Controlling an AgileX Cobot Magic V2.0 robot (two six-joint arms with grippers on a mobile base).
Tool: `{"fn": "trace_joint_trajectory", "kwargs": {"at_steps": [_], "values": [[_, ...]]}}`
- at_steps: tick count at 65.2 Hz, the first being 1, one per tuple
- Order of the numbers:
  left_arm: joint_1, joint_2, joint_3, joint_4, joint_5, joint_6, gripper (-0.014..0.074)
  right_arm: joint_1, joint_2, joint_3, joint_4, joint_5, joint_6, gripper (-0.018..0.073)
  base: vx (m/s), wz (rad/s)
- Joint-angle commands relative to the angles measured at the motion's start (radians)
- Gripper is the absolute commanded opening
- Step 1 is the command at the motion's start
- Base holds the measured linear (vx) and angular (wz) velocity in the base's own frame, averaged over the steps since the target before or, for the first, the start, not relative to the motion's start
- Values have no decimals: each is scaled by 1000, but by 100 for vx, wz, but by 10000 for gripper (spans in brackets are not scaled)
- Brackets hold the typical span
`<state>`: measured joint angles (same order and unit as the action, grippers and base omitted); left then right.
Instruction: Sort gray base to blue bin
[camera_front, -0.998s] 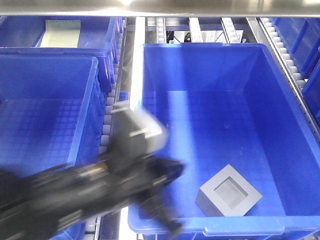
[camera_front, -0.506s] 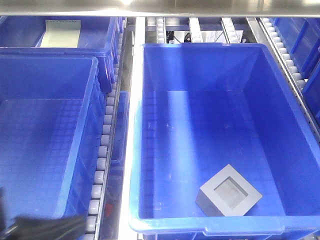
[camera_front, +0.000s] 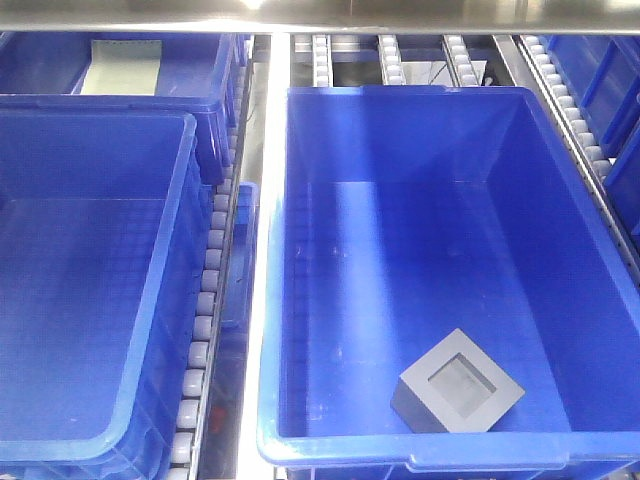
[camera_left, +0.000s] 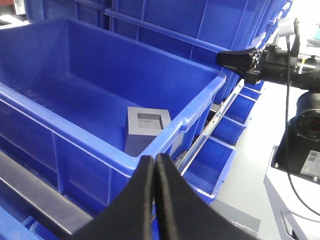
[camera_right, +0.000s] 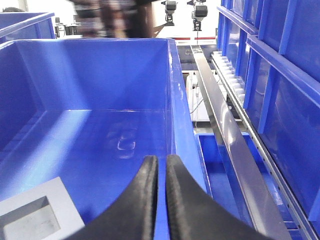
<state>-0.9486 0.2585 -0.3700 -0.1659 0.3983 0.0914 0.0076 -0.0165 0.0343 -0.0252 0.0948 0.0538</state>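
Note:
The gray base (camera_front: 460, 395) lies on the floor of the blue bin (camera_front: 400, 92), in its near right corner, recess facing up. Neither gripper shows in the front view. In the left wrist view my left gripper (camera_left: 154, 159) is shut and empty, outside the blue bin's rim (camera_left: 100, 145), with the gray base (camera_left: 145, 127) just inside that wall. My right gripper (camera_right: 161, 160) is shut with only a hairline gap and holds nothing. It hangs over the blue bin's right wall (camera_right: 172, 100), and the gray base (camera_right: 35, 215) sits low to its left.
A second blue tote (camera_front: 90, 300) stands to the left across a roller rail (camera_front: 205, 300). Behind it, another tote holds a pale sheet (camera_front: 120, 65). Smaller blue trays (camera_left: 220, 165) sit below the rack, and black arm hardware (camera_left: 270, 62) reaches in beside it.
The black left arm, blurred over the bin's near left corner a second ago, has swept down and left out of the front view. The gray base has not moved.

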Motion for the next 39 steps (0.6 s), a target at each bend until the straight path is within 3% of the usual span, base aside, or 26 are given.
{"fn": "trace_joint_trajectory", "kwargs": {"at_steps": [1,32,39], "values": [[-4,8,-26,-6,-67,-3,-6,-4,-9,-4,-6,-79,-7,-4,0,0],[-4,8,-26,-7,-67,-3,-6,-4,-9,-4,-6,-79,-7,-4,0,0],[-4,6,-26,31,-73,-14,-6,-4,-9,-4,-6,-79,-7,-4,0,0]]}}
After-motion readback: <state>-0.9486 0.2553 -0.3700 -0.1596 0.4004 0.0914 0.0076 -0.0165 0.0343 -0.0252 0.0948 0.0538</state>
